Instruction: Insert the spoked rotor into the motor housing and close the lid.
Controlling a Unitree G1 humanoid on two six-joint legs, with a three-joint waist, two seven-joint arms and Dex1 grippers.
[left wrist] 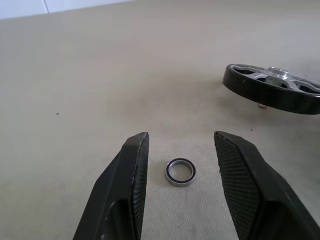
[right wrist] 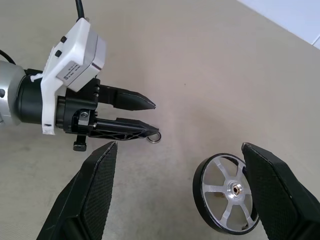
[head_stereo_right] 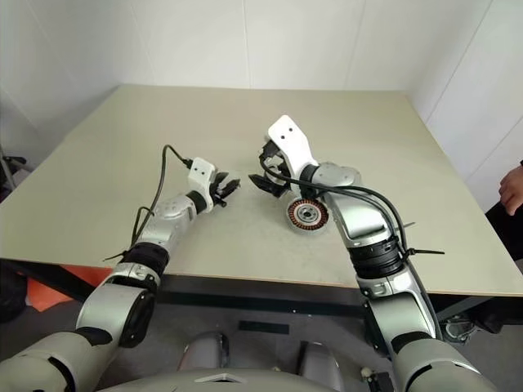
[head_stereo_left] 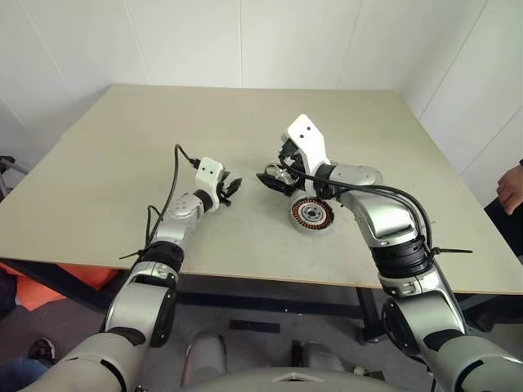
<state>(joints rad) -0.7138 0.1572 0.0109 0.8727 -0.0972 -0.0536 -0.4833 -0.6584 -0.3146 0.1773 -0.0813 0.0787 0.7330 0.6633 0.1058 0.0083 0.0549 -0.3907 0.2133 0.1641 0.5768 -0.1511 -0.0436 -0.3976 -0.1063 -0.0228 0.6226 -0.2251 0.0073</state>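
Right gripper (right wrist: pixel 178 146) hangs spread wide and empty over the beige table (left wrist: pixel 75 75), where the round, copper-wound metal motor housing (head_stereo_left: pixel 310 214) lies flat beside its forearm. Just beside one right finger sits the small dark spoked rotor with silvery hub (right wrist: pixel 227 192), tilted; probably light, rigid and slick, best pinched across its rim. Left gripper (left wrist: pixel 181 135), half open and empty, straddles a small silvery metal ring (left wrist: pixel 180 171)
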